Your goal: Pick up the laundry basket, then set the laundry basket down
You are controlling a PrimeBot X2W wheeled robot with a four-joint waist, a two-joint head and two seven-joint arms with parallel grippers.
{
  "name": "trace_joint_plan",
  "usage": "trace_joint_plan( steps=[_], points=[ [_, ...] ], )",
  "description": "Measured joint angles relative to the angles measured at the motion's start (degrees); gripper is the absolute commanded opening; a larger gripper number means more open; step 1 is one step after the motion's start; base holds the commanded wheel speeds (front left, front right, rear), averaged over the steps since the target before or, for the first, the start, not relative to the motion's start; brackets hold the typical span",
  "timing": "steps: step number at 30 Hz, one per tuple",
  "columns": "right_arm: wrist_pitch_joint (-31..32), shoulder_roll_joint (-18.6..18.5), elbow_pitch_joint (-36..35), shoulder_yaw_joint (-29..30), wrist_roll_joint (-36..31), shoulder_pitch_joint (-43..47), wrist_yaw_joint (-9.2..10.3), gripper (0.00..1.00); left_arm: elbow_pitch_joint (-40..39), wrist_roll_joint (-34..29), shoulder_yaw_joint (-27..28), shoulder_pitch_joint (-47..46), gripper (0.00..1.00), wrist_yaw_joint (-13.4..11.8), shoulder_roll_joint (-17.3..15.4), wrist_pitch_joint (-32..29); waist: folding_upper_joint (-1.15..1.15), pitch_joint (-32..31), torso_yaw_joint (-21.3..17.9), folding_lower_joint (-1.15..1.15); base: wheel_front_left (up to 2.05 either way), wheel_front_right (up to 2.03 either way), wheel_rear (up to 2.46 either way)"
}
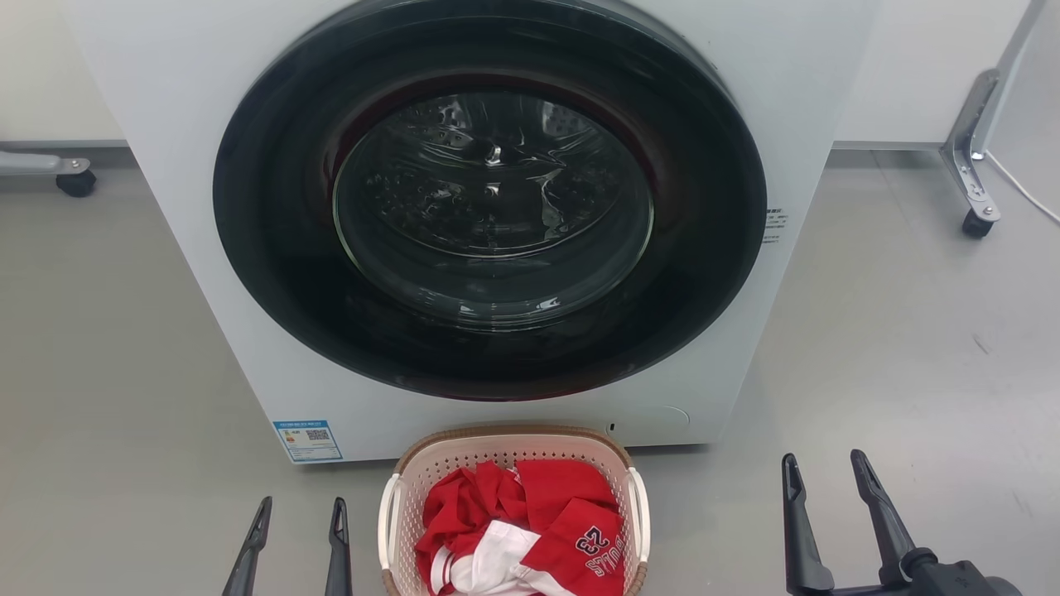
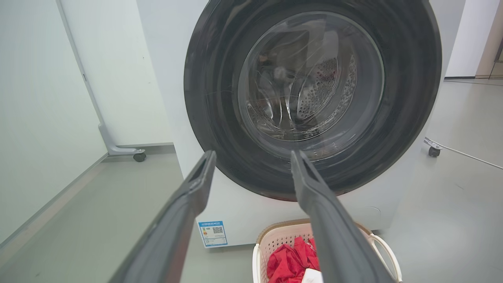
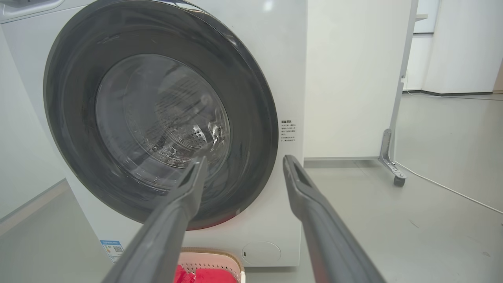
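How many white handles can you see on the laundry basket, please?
2: the left handle sits on the left wall of the laundry basket, the right handle on its right wall. Its near end is cut off, so another may be hidden.

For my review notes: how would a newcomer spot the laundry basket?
Find the big white washing machine with the round dark door. On the floor just in front of it sits the laundry basket. It alone is cream and perforated, with a brown rim, white handles and red clothes inside.
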State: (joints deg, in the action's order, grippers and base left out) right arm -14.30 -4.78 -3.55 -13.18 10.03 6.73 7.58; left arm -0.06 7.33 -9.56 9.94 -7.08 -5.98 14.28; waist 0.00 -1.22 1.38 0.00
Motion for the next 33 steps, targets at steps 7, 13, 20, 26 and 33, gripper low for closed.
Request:
trace_joint_plan(
  steps=[7, 13, 20, 26, 33],
  points=[
    [0.00, 0.15, -0.36, 0.51, -0.41, 0.01, 0.00, 1.00, -0.78, -0.43, 0.24, 0.00, 1.00, 0.00, 0.13, -0.42, 0.00, 0.14, 0.09, 0.00, 0.00, 0.00, 0.00],
    [0.00, 0.31, -0.77, 0.93, -1.16, 0.05, 0.00, 1.00, -1.42, -0.73, 0.38, 0.02, 1.00, 0.00, 0.34, -0.87, 0.00, 0.29, 0.05, 0.00, 0.00, 0.00, 0.00],
    [0.00, 0.48, -0.83, 1.20, -1.52, 0.09, 0.00, 1.00, -2.13, -0.92, 0.37, 0.02, 1.00, 0.00, 0.48, -1.43, 0.00, 0.50, -0.15, 0.00, 0.00, 0.00, 0.00],
    [0.14, 0.59, 1.33, 1.24, -1.51, 0.22, 0.00, 0.00, -0.78, -0.85, -0.03, 0.05, 0.00, 0.02, 0.65, -1.60, 0.00, 0.63, -0.28, 0.00, 0.00, 0.00, 0.00],
    [0.33, 0.70, 4.15, 1.43, -0.66, 1.04, -0.24, 0.00, 1.80, 0.20, -0.03, 0.09, 0.00, 0.52, 0.76, -2.09, 0.00, 0.68, -0.32, 0.00, 0.00, 0.00, 0.00]
  ],
)
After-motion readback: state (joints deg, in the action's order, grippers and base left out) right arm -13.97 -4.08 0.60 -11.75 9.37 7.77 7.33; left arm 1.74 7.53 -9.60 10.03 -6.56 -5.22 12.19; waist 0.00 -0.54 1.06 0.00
